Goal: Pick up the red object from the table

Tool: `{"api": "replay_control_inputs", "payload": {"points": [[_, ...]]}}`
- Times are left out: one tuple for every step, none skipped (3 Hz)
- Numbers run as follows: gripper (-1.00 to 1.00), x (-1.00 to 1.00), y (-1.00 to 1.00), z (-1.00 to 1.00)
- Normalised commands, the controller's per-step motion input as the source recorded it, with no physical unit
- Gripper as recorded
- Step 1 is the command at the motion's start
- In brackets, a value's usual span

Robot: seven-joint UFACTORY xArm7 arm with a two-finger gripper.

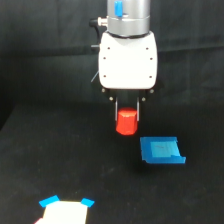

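The red object (126, 123) is a small red-orange block, and it sits between the two dark fingers of my gripper (127, 117) under the white gripper body. The gripper is shut on it, holding its upper part while the lower part sticks out below the fingertips. The block appears to hang a little above the black table (60, 160); whether its base touches the surface I cannot tell.
A flat blue square piece (161, 150) lies on the table just to the exterior view's right of the block. At the bottom edge stands a white thing with blue corners (65, 210).
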Motion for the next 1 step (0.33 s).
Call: {"api": "replay_control_inputs", "payload": {"points": [[-1.00, -0.08, -0.02, -0.50]]}}
